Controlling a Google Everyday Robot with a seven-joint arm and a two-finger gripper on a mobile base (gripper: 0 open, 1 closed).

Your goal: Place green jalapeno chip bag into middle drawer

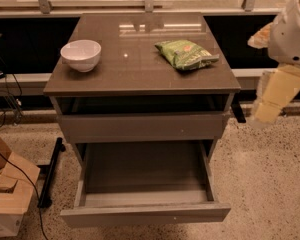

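Observation:
The green jalapeno chip bag (186,54) lies flat on the right half of the grey cabinet top (135,69). The middle drawer (145,211) is pulled out at the bottom of the cabinet, with its dark bottom bare. My gripper (268,106) hangs off the cabinet's right side, above the top's level and to the right of the bag. It touches nothing and holds nothing. The white arm housing (292,31) sits above it at the right edge.
A white bowl (81,54) stands on the left of the top. A plain grey drawer front (140,127) sits above the open drawer. A cardboard box (7,194) and cables lie on the floor at left. A window ledge runs behind.

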